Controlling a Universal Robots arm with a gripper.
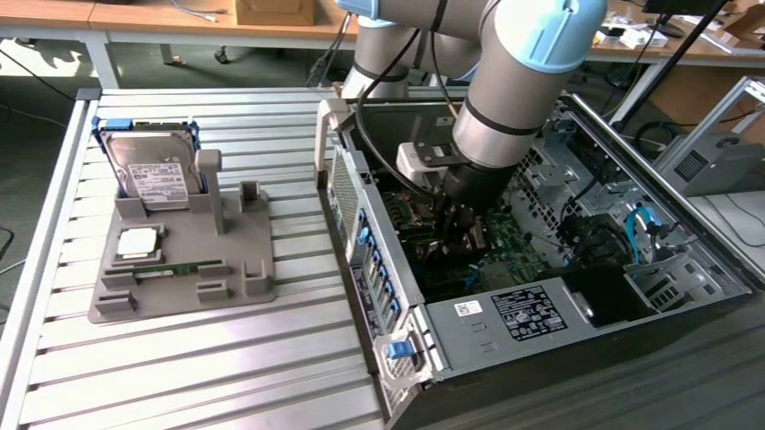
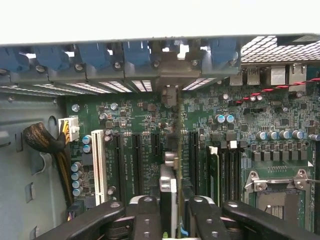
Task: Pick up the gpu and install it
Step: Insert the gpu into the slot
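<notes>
The gripper (image 2: pixel 172 220) clasps the gpu (image 2: pixel 178 165) edge-on between its fingers (image 2: pixel 146 217), inside the open computer case (image 1: pixel 395 296). The card's long axis runs along the motherboard's (image 2: pixel 135 120) expansion slots (image 2: pixel 136 160), directly beneath the gripper, its bracket toward the blue slot latches (image 2: pixel 135 52). Memory sticks (image 2: pixel 214 172) stand just beside.

Exterior view: high, off arm, looks down at angle over slatted surface (image 1: pixel 179 358); open computer case (image 1: pixel 478 331) toward exterior view's right, grey parts holder (image 1: pixel 179 269) toward its left; mid distance, whole workspace in frame. Wrist view: very close, inside case, faces motherboard (image 2: pixel 135 125) and rear slot brackets; gripper (image 2: pixel 172 215) at picture edge. Shared area: case interior, motherboard under arm.
</notes>
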